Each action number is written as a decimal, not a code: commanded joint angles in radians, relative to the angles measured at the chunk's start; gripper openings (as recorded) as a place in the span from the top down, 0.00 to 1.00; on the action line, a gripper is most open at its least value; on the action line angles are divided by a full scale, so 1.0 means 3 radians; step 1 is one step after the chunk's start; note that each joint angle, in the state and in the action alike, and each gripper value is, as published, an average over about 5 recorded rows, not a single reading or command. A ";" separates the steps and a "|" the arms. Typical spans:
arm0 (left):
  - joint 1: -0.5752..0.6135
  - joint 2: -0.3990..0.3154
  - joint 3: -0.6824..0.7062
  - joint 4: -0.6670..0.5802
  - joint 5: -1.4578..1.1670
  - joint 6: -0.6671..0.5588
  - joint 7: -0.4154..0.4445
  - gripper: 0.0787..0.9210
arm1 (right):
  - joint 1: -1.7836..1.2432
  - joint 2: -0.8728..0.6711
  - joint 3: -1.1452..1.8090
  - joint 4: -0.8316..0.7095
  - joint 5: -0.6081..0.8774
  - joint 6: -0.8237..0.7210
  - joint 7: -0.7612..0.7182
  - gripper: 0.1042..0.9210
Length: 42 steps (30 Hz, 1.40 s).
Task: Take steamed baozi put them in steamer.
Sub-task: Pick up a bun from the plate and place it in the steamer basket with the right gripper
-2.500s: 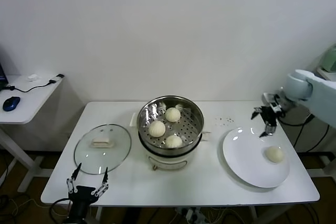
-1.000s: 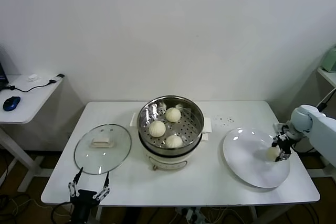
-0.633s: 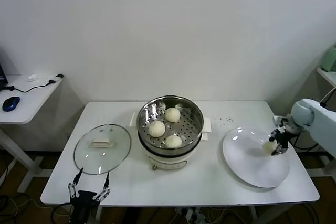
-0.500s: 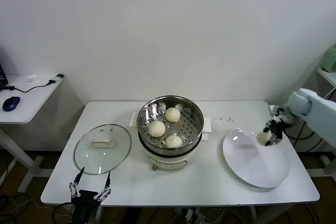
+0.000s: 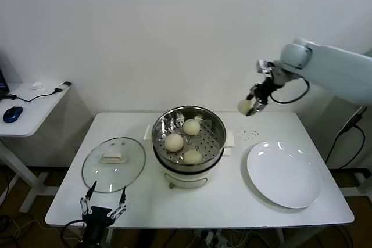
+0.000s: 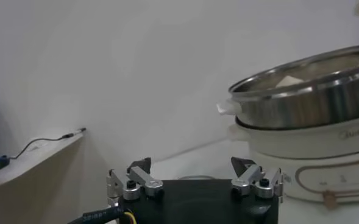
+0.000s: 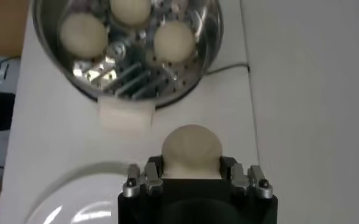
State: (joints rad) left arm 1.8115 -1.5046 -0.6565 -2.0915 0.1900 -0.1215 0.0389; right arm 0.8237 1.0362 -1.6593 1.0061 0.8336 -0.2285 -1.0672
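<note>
Three baozi [image 5: 185, 140] sit on the steamer's [image 5: 217, 143] perforated floor, mid-table. A fourth bun [image 5: 245, 107] is pinched between the right gripper's [image 5: 254, 104] fingers, high above the table, between steamer and white plate [image 5: 284, 173]. The left gripper [image 5: 103, 209] hangs above the table's near edge, fingers spread and empty, in front of the glass lid [image 5: 113, 164].

Head cam looks down at table; wrist cams close, both sharing steamer [image 5: 188, 137], seemingly.
</note>
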 commanded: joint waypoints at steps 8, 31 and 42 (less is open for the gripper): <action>-0.0007 0.0026 -0.0024 0.0001 -0.0044 -0.0016 0.0005 0.12 | 0.0117 0.1129 -0.0659 0.0131 0.0730 -0.0251 0.0280 0.39; -0.0066 0.0119 -0.0104 0.0088 -0.0169 -0.0009 0.0003 0.12 | -0.0372 0.1151 -0.0806 0.0018 0.0484 -0.0309 0.0344 0.39; -0.0094 0.0157 -0.0106 0.0110 -0.0176 -0.0011 0.0002 0.12 | -0.0337 0.1088 -0.0757 -0.0008 0.0429 -0.0308 0.0299 0.18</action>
State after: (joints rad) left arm 1.7855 -1.4600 -0.6877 -2.0615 0.1392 -0.1263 0.0393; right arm 0.7265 1.3602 -1.8856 1.0105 0.9701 -0.3191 -0.9713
